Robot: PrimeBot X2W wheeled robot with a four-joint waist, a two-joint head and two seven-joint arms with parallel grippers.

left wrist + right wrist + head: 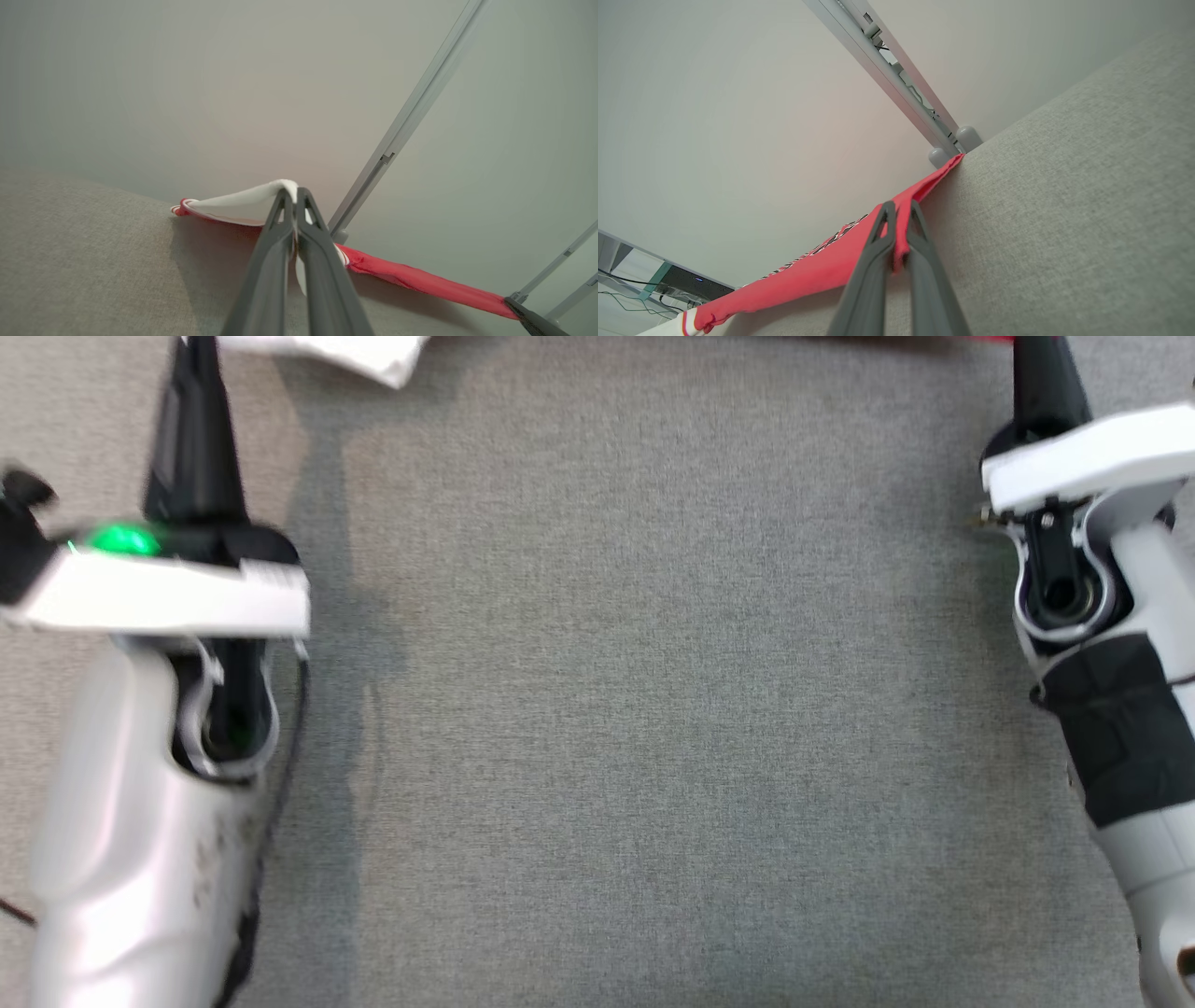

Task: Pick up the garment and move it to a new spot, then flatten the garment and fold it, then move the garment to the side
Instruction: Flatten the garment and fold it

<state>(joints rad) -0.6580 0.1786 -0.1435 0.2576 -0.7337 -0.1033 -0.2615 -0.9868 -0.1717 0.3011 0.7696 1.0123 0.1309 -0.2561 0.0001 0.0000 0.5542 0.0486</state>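
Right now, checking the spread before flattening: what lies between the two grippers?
The garment itself: in the left wrist view its red cloth spans from the left gripper to the right gripper, both shut on it.

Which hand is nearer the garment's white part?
Left. The left hand is shut on the white part; the right hand grips the red part, farther along.

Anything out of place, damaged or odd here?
Nothing stands out. The red and white garment is stretched between the left gripper and right gripper, both jaws shut on it, low over the grey table.
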